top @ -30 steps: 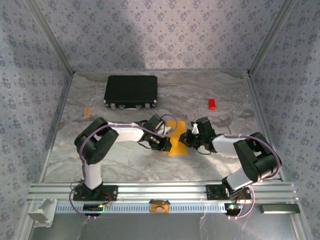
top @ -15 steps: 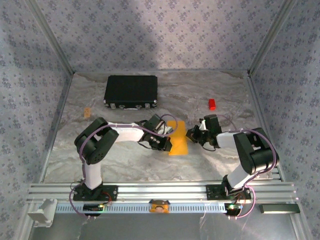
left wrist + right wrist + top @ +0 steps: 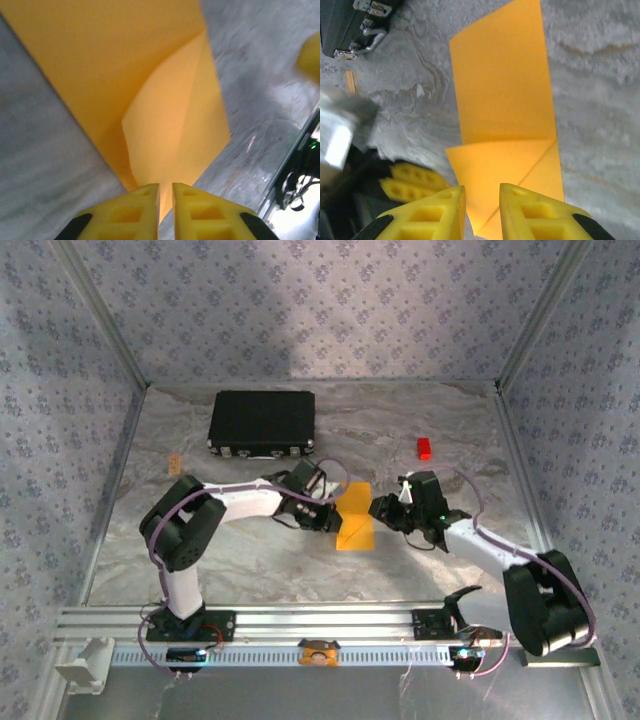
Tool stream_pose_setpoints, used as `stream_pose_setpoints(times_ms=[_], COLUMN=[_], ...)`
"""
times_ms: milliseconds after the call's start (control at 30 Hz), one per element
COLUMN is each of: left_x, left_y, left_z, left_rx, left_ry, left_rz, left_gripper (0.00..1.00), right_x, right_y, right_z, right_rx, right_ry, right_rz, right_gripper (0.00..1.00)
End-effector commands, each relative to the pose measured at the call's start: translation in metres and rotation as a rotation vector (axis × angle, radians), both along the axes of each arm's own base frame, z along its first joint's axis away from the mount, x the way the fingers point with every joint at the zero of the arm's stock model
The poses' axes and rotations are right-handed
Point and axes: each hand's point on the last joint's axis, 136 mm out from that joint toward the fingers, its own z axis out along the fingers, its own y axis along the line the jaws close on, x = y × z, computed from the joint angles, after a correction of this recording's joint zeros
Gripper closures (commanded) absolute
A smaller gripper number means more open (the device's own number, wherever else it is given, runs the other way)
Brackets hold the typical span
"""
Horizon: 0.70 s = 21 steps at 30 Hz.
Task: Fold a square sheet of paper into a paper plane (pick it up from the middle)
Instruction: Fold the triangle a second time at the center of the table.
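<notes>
The orange sheet of paper is laid flat just in front of the black case, one corner folded. The left gripper is held open a crack, and the right gripper wider.

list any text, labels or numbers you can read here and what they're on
None: no word, number, brand or sign can be read.
The square sheet of paper: plain orange, no print on it.
The black case: no label to be seen; its latches are too small to show any marking.
The red block: too small to tell whether it bears a marking.
</notes>
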Motion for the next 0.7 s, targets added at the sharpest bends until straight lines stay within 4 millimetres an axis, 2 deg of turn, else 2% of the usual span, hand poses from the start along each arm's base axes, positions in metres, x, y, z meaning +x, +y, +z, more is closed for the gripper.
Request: stream_pose_setpoints(times_ms=[0,167,333,567,667], left_x=[0.013,0.019,0.020,0.009,0.003], left_y=[-0.016,-0.022,-0.012,0.003,0.005], left_z=[0.034,0.013,-0.012,-0.047,-0.054], left_rx=[-0.068,-0.009,0.076,0.148,0.153], left_ry=[-0.045,0.005,0.024,0.077,0.094], left_rz=[-0.067,-0.087,-0.077,-0.061,-0.059], left_gripper=[0.84,0.86,0.89,0.93,0.94], right_x=[-0.030,-0.039,-0.039,-0.037,-0.038], right_y=[-0.018,-0.012,0.000,0.008,0.006], right_z=[-0.029,-0.027,-0.024,-0.031,-0.033], right_rx=[-0.086,-0.069,-0.061,-0.086,-0.108], right_ry=[0.116,0.116,0.127,0.159,0.166], right_rz=[-0.045,-0.031,0.006,0.010,0.003], right_gripper=[0.65,0.56,0.53,0.51,0.51])
